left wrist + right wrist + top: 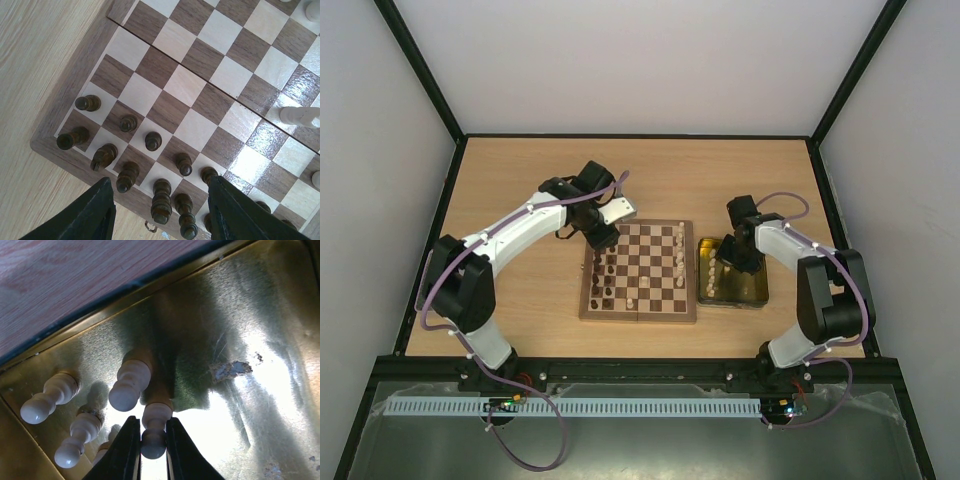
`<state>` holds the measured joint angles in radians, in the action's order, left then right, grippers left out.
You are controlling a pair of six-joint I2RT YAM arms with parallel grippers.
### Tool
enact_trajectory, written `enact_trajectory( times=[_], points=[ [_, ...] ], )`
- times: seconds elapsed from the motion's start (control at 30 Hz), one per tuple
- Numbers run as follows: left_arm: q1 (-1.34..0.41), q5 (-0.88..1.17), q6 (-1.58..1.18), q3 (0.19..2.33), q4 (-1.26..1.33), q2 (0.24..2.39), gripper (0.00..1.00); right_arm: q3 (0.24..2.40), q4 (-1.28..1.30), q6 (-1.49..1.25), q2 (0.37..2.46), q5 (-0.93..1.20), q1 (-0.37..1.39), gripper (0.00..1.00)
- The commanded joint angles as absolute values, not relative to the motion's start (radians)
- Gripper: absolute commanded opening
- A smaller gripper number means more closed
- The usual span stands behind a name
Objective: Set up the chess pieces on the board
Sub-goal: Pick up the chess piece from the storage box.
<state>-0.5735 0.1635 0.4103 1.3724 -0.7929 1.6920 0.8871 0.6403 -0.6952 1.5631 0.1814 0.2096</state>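
This is a robotics lab test cell rather than a lived-in room. A light wooden table is boxed in by plain white panels set in black frame struts. Two white-and-black robot arms, the left arm and the right arm, are bolted to a black rail at the table's near edge. Purple cables loop along them, and a white slotted cable duct runs just below the rail, above a grey glossy panel. On the table sit a wooden chessboard with chess pieces and a gold-coloured metal tray.
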Motion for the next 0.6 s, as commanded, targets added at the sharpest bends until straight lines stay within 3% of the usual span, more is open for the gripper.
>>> enact_trajectory(
  times=[0.0,0.33,0.57],
  points=[
    [-0.573,0.152,0.399,1.351,-0.789,1.685,0.53,0.887,0.642,-0.691,1.576,0.165,0.207,0.08],
    [-0.554,0.140,0.403,1.337,-0.782,1.652,0.54,0.914,0.700,-0.691,1.486,0.099,0.210,0.03],
    [-0.390,0.189,0.417,1.321,-0.777,1.610,0.54,1.097,0.859,-0.679,1.407,0.026,0.288,0.03]
  ],
)
